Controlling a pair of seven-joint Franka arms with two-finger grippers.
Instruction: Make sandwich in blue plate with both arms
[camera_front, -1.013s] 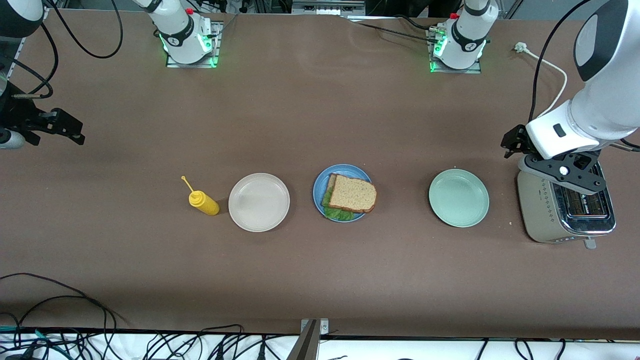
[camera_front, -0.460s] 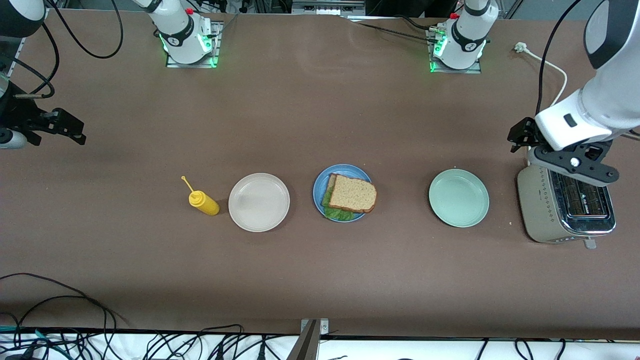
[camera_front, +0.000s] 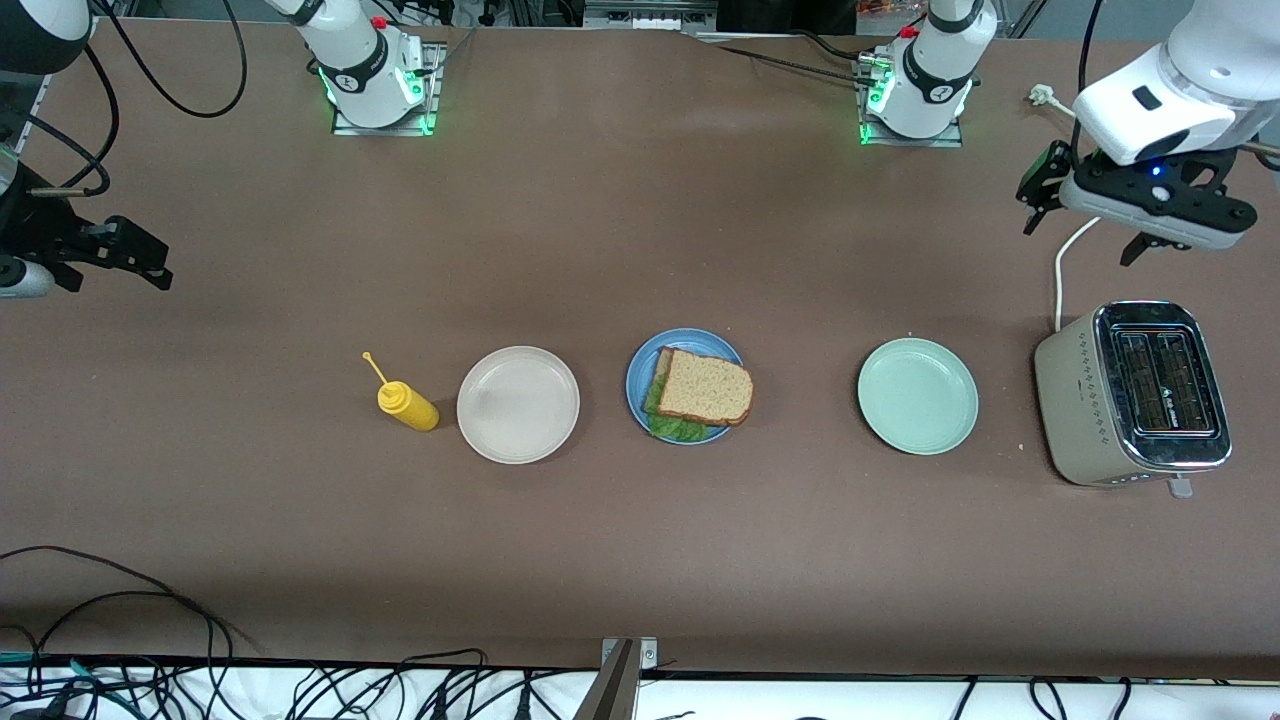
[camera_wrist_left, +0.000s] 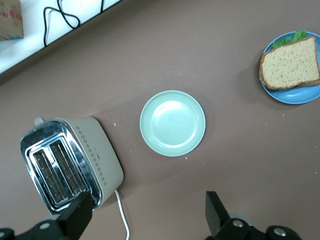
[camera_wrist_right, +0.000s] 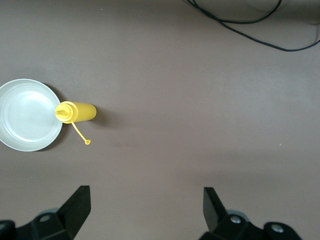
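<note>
Sandwich (camera_front: 700, 392) finished on blue plate (camera_front: 640, 372) mid-table: light, soft, best pinched by crusts; left gripper (camera_front: 1085, 215) and right gripper (camera_front: 120, 262) both open, empty, at table's ends, right one still, left one moving up and back from the toaster.

Sandwich (camera_front: 703, 390) (lettuce poking out) assembled on blue plate (camera_front: 640, 375).

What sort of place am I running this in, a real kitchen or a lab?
Most likely a robotics lab staged as a kitchen: arm bases bolted to the brown table, loose cables along its edge, and just a toaster, sandwich, plates and squeeze bottle.
</note>
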